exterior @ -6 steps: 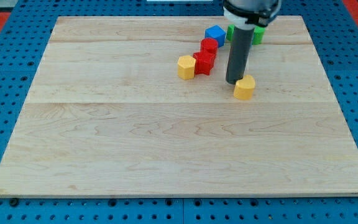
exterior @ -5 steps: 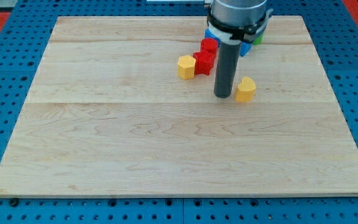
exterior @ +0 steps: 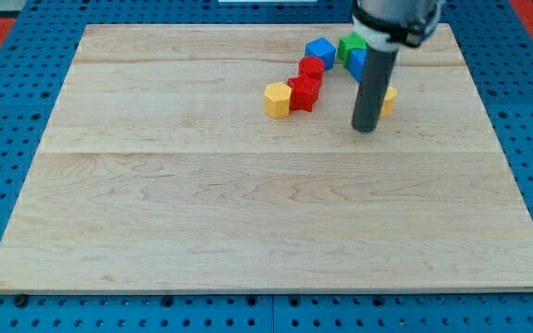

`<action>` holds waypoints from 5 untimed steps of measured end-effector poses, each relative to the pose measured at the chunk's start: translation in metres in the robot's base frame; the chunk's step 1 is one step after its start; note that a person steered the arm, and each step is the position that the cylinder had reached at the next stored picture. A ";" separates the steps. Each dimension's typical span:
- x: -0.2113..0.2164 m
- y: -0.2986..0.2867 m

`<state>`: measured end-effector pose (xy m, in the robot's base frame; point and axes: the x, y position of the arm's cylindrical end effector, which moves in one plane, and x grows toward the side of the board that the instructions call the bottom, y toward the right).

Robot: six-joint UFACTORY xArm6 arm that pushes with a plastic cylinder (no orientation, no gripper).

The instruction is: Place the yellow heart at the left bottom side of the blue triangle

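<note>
The yellow heart (exterior: 390,100) lies in the upper right part of the wooden board (exterior: 248,203), mostly hidden behind my rod. My tip (exterior: 365,129) rests on the board just below and left of the heart, close to it. A blue block (exterior: 355,62), likely the blue triangle, is partly hidden behind the rod, just above the heart. A second blue block (exterior: 319,50) sits to its left.
A green block (exterior: 350,44) stands at the view's top beside the blue blocks. Two red blocks (exterior: 311,68) (exterior: 303,93) form a line running down-left, with a yellow hexagon block (exterior: 277,99) at their left.
The yellow heart has moved up and to the right, toward the blue block. My tip swung left, then back right, and now sits below-left of the heart.
</note>
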<state>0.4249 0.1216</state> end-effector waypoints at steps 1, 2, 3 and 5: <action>-0.032 0.049; -0.058 0.018; -0.063 -0.035; 0.017 -0.042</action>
